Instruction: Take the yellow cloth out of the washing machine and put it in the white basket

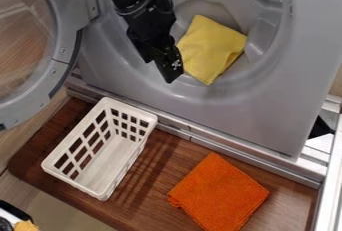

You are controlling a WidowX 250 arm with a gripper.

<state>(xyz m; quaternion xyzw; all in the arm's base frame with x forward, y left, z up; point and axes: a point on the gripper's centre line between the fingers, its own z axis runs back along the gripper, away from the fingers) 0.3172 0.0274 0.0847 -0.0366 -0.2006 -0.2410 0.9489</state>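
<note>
Toward twelve o'clock stands the grey washing machine (267,120), its door (59,67) open at ten. The brown tabletop (160,167) at six carries the white basket (72,183) at eight and an orange cloth (218,195) at five. The yellow cloth (210,50) lies inside the drum (264,25) at one; near its nine o'clock side hangs the black end effector (170,70), whether open or closed I cannot tell.

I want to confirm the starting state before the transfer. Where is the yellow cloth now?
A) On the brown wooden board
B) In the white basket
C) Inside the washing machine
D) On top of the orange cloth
C: the yellow cloth lies inside the washing machine's grey opening.
</note>
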